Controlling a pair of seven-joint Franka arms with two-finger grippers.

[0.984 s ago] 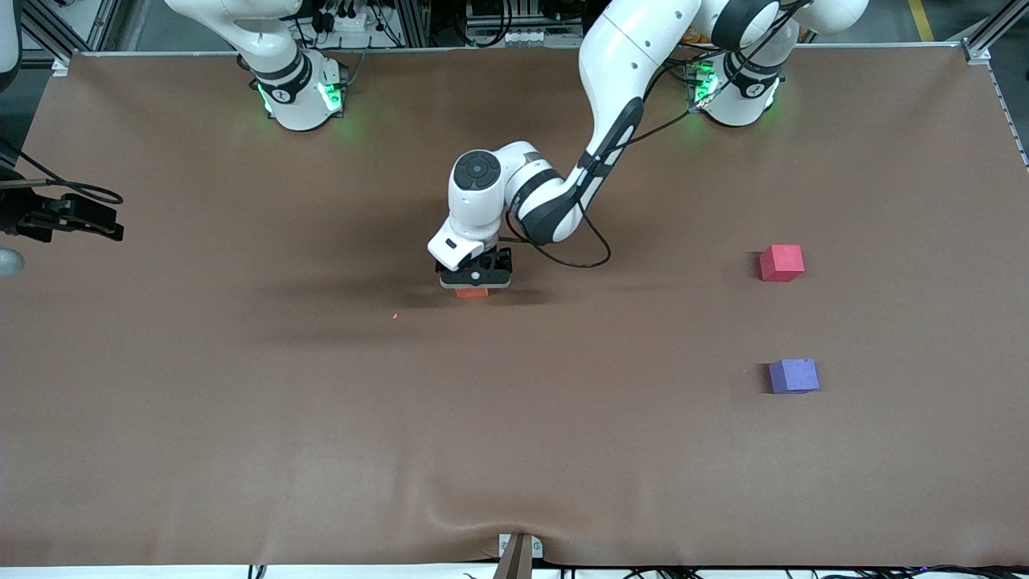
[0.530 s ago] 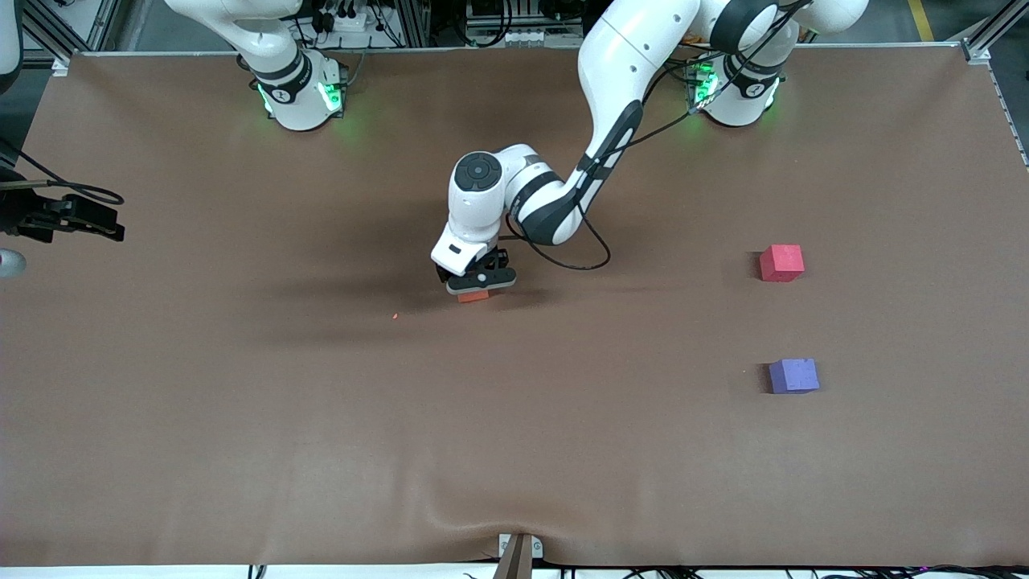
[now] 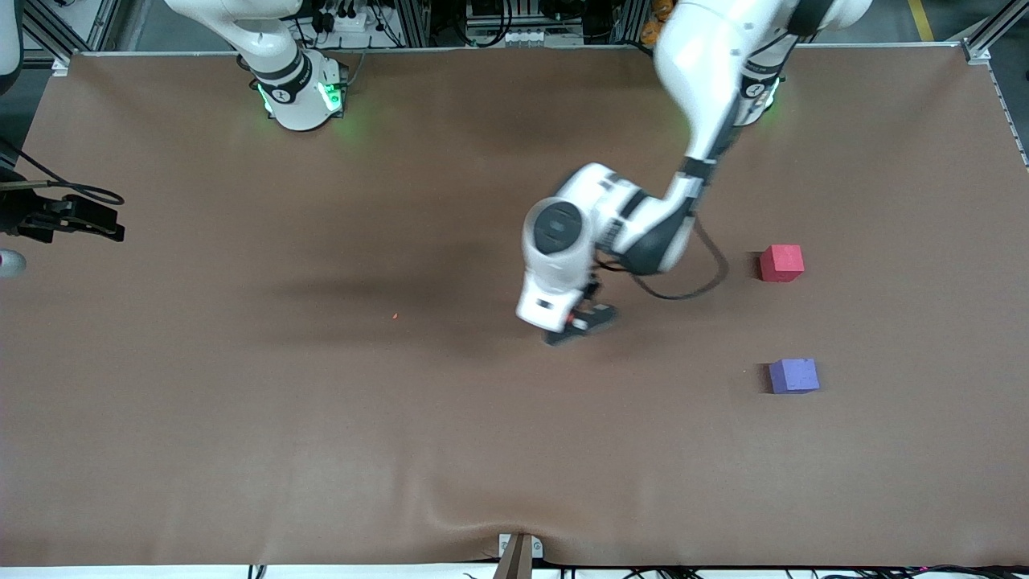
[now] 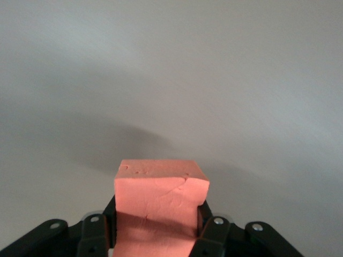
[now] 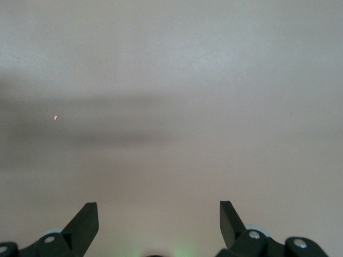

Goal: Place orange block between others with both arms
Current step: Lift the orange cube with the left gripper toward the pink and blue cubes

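The left gripper [image 3: 580, 323] is clamped on the orange block [image 4: 159, 201] above the middle of the brown table [image 3: 241, 418], with the pinkish-red cube [image 3: 781, 263] and purple cube [image 3: 793, 375] resting toward the left arm's end, while the right gripper [image 5: 159, 220] waits with fingers spread apart.

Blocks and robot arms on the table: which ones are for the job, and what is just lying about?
For the job:
- orange block, held in the shut left gripper up over the table
- red block
- purple block, nearer the front camera than the red one
- right gripper, open, waiting

Just lying about:
- tiny orange speck on the brown table
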